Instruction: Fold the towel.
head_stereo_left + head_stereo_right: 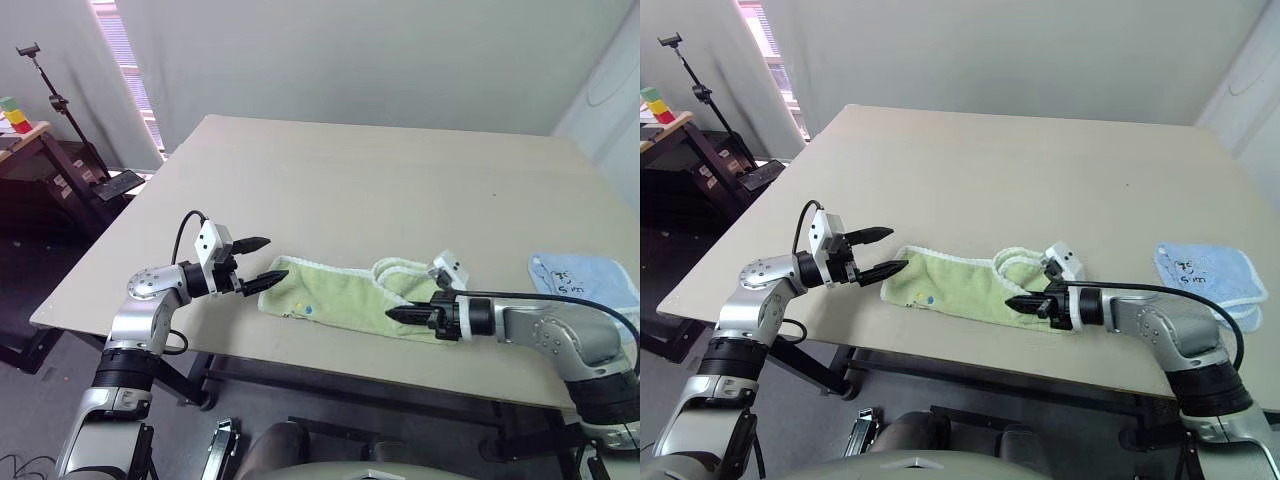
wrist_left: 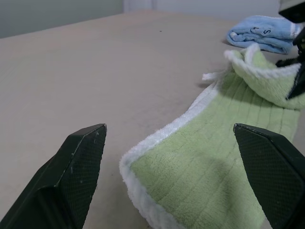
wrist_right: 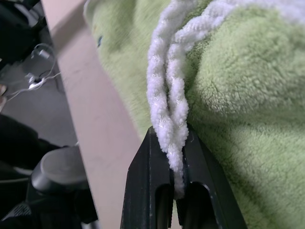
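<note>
Towel (image 1: 345,298): light green terry cloth, ribbed pile, thick white looped edging. Lies on the tan table (image 1: 380,180), near the front edge, as a long narrow strip running left to right. Its right end is bunched and curled up into a rounded fold. Small blue printed mark near the left end. A short white loop sticks out along the far edge, seen in the left wrist view.

Left gripper (image 1: 262,263): 2 black tapered fingers spread wide apart, pointing level toward the towel's left end. Lower fingertip sits right at the towel's left corner; whether it touches cannot be told. Nothing between the fingers. In its wrist view the fingers (image 2: 78,167) show a fine dotted texture, with the rounded white-edged towel corner between them and a little ahead.

Right gripper (image 1: 1018,303): fingers pinched together on the white edging of the towel's bunched end, pointing left. Its wrist view shows 2 layers of the fluffy white edging (image 3: 169,109) clamped between the flat black fingers (image 3: 147,181), green pile bulging beside them.

Blue cloth (image 1: 585,280): smaller, light blue, folded, on the table well to the right of the towel.
</note>
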You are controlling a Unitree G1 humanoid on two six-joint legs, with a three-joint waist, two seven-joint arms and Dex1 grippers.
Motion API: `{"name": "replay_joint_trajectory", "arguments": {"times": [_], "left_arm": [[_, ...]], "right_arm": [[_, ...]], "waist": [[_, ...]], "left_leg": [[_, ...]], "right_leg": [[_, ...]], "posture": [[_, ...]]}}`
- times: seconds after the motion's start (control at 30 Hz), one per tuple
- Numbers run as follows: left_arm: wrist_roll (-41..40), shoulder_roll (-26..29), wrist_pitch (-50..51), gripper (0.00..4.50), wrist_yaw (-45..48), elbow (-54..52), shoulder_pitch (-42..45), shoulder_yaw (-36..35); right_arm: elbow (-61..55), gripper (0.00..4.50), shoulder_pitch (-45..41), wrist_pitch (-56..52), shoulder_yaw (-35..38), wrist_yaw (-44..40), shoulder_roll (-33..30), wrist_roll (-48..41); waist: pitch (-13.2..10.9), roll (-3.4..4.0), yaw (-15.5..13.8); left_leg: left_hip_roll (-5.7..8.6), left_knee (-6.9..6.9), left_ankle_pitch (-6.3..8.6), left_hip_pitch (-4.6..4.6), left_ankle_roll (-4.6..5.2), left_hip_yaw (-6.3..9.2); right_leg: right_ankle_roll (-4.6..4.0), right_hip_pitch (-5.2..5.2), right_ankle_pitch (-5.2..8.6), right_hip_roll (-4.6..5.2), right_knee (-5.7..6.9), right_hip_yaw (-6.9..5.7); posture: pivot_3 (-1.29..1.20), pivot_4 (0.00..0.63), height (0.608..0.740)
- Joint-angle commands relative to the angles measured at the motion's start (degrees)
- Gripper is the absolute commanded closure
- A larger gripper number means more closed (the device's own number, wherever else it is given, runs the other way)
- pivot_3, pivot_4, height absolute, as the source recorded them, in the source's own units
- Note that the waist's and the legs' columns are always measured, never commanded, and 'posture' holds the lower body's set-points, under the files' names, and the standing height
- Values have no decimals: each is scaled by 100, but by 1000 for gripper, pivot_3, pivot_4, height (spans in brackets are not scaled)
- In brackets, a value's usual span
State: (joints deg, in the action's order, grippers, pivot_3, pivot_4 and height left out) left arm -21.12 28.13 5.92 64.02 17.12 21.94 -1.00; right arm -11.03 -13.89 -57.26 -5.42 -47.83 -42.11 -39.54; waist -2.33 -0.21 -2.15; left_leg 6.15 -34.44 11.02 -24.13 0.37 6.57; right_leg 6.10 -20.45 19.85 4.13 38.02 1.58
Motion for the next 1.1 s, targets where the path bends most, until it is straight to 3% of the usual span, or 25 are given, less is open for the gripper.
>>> {"name": "replay_joint_trajectory", "arguments": {"times": [0.03, 0.1, 0.37, 0.43, 0.57, 0.67, 0.77, 0.83, 1.1], "left_arm": [[-28, 87, -2, 0, -25, -238, 1, -93], [-26, 95, -6, 0, -31, -243, -8, -94], [-158, 143, 143, 0, -36, -347, -12, -159], [-261, 177, 277, 0, -18, -415, -16, -218], [-616, 206, 1037, 0, -145, -826, 106, -266], [-877, 34, 1354, 0, -137, -1141, 325, -188], [-1038, -219, 1548, 821, -15, -1218, 521, -11], [-937, -428, 1492, 1537, 29, -1149, 658, 200], [-340, -1311, 1020, 4467, 268, -564, 1103, 1164]], "right_arm": [[-23, 3989, -184, 120, 13, 9, 139, 101], [13, 3494, -221, 160, 52, -6, 194, 133], [-402, 532, -66, 360, 658, -337, 142, -213], [-442, 15, -42, 389, 872, -336, 130, -288], [78, 15, -153, 535, 1837, 257, 645, -627], [379, 15, -112, 1232, 1991, 293, 747, -190], [342, 367, 38, 1272, 1896, -72, 653, -284], [293, 869, 64, 1354, 1896, -122, 733, -331], [407, 3848, 238, 1793, 1488, -327, 816, 19]], "waist": [[0, 0, 4], [0, 1, 0], [0, 1, -5], [0, 1, -3], [0, 0, -2], [-1, 1, -10], [-1, 2, -12], [0, 3, 3], [0, 3, 1]], "left_leg": [[0, -3, 0, 0, 0, 0], [0, -13, 0, 0, 0, 0], [1, -35, 4, -7, -5, 0], [1, -36, 4, -10, -4, 1], [1, -37, 4, -10, -4, 1], [1, -43, 4, -10, -4, 1], [2, -52, 2, -12, -1, 1], [2, -54, 1, -12, 1, 1], [0, -66, 0, -11, 2, 1]], "right_leg": [[0, 0, 0, 0, 2, 0], [0, 2, 0, -1, 6, 0], [-2, 6, -1, -1, 10, 0], [-2, 5, -1, -1, 10, -1], [-2, 5, -1, -2, 10, -1], [-2, 6, -1, -3, 15, 0], [-2, 8, -1, -3, 17, -3], [1, 9, -3, -3, 17, -2], [4, 10, -5, -6, 26, -2]], "posture": [[0, 0, 740], [0, 0, 740], [0, 0, 740], [0, 0, 740], [0, 0, 740], [0, 0, 740], [0, 0, 740], [0, 0, 740], [0, 0, 740]]}}
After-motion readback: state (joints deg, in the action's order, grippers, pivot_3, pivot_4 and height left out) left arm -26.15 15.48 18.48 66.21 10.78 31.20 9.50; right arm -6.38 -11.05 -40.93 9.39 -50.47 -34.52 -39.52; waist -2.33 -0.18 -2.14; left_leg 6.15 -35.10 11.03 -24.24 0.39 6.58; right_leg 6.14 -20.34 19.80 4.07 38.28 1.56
